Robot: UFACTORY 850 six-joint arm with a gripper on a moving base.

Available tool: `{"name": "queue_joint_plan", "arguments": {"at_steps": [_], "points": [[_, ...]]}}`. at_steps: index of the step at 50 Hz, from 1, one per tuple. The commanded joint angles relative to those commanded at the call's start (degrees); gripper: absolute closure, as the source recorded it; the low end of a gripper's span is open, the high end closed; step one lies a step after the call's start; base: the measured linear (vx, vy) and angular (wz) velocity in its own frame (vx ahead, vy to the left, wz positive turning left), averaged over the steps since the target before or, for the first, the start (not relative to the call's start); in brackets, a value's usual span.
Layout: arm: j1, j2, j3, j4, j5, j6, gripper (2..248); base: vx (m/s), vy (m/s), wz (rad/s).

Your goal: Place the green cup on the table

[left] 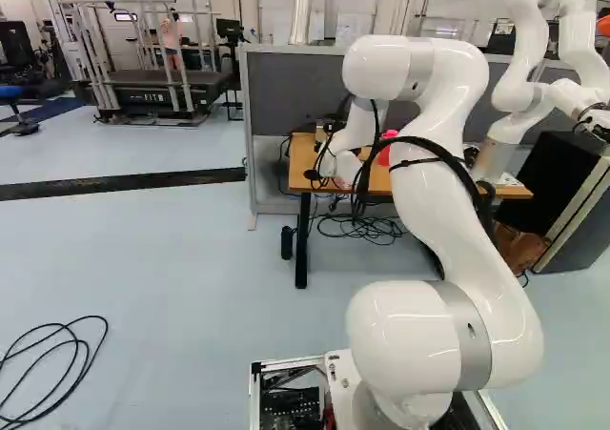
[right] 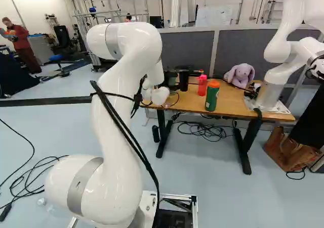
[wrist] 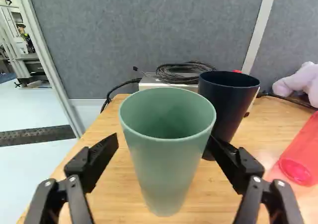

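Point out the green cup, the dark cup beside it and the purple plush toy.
Green cup (wrist: 166,164): wrist view, on its outer wall.
Dark cup (wrist: 227,105): wrist view, on its outer wall, below the rim.
Purple plush toy (right: 243,73): right base view, on its head.

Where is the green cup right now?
In the wrist view, the green cup is between the fingers of the open gripper, partly in front of the dark cup.

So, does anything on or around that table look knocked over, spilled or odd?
Nothing looks spilled: the green cup and dark cup are upright. Only the cables tangled beneath the table look untidy.
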Motion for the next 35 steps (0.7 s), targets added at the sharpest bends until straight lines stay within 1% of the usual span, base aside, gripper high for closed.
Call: {"name": "queue_joint_plan", "arguments": {"at_steps": [3,4,16,35], "points": [[0.0,0.0,0.0,0.0,0.0,0.0,10,0.0,0.0,0.0],[0.0,0.0,0.0,0.0,0.0,0.0,3,0.0,0.0,0.0],[-0.02,0.55,0.46,0.0,0.0,0.0,3,0.0,0.0,0.0],[-0.29,7.06,7.07,0.0,0.0,0.0,3,0.0,0.0,0.0]]}}
